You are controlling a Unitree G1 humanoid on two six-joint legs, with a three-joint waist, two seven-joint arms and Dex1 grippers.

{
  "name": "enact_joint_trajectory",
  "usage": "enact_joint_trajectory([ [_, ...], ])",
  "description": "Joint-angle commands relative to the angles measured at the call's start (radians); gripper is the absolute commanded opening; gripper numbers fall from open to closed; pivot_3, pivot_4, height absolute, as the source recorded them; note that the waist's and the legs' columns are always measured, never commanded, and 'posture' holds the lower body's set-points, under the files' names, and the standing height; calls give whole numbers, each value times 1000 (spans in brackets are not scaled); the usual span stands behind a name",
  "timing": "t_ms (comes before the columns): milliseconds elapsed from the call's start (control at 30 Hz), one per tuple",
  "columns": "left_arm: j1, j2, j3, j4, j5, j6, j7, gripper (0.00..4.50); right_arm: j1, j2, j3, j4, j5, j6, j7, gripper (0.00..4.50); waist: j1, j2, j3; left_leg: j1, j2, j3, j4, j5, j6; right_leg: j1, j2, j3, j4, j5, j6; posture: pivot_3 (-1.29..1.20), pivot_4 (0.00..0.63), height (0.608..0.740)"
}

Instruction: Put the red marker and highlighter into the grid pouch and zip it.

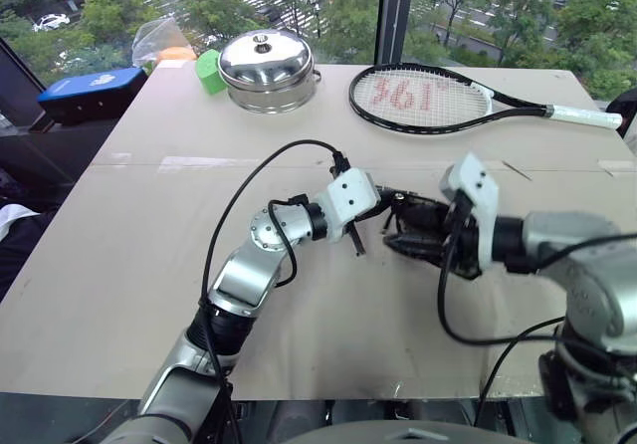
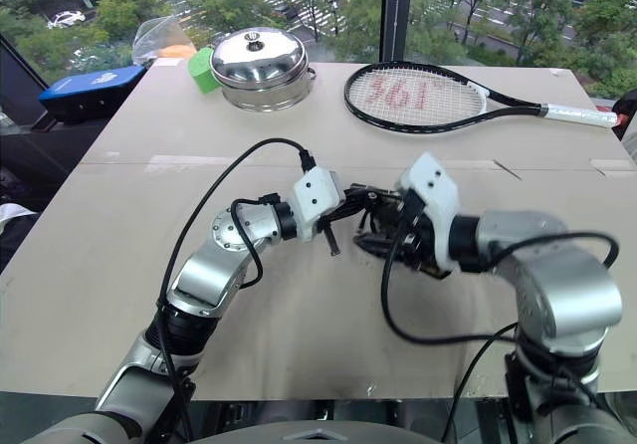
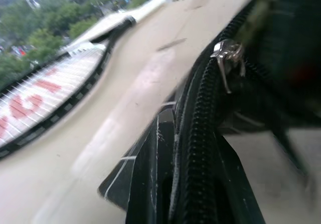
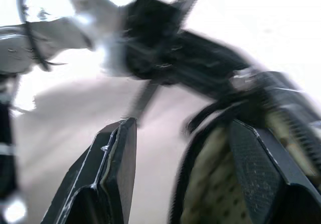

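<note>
The grid pouch (image 1: 416,233), black, is held a little above the middle of the table between my two hands. My left gripper (image 1: 384,209) is shut on its zipper edge; in the left wrist view the black zipper teeth (image 3: 198,148) run up between the fingers to the metal slider (image 3: 228,53). My right gripper (image 4: 180,174) is open at the pouch's right end, with the pouch's open mouth and pale lining (image 4: 210,184) just inside one of its fingers (image 4: 261,169). The red marker and the highlighter are hidden.
At the back of the table (image 1: 119,265) stand a steel pot with a lid (image 1: 266,69) and a green block (image 1: 207,70). A tennis racket (image 1: 438,98) lies at the back right. A blue case (image 1: 90,91) sits off the table's left edge.
</note>
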Motion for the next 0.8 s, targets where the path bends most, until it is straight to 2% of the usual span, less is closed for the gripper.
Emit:
enact_joint_trajectory([
  [33,-9,58,44,54,30,3,11,0,12,-69,31,-35,-82,-52,-209,2871,0,0,0,0,0,0,0,0,0,0,0,0,0,0,0,0,150,740],
  [167,-12,92,22,57,43,-72,-9,0,32,-165,104,47,-100,-156,-319,2871,2,0,0,-1,-1,1,0,0,0,0,-1,1,-1,0,0,0,150,740],
  [467,-19,94,5,51,60,-78,24,0,44,-239,165,134,23,-499,-242,2871,1,0,0,-1,-1,2,0,0,0,0,0,1,-2,0,0,0,150,740],
  [667,-43,68,9,36,38,3,42,0,-17,-502,448,257,-197,-873,-152,2871,2,-1,1,-1,-1,3,0,0,0,-1,-1,2,-2,0,1,0,150,740],
  [800,-62,75,22,58,39,29,48,0,-13,-521,417,276,-158,-947,-104,2871,2,-1,1,-1,-1,2,0,0,0,-1,1,2,-2,0,1,0,150,740],
])
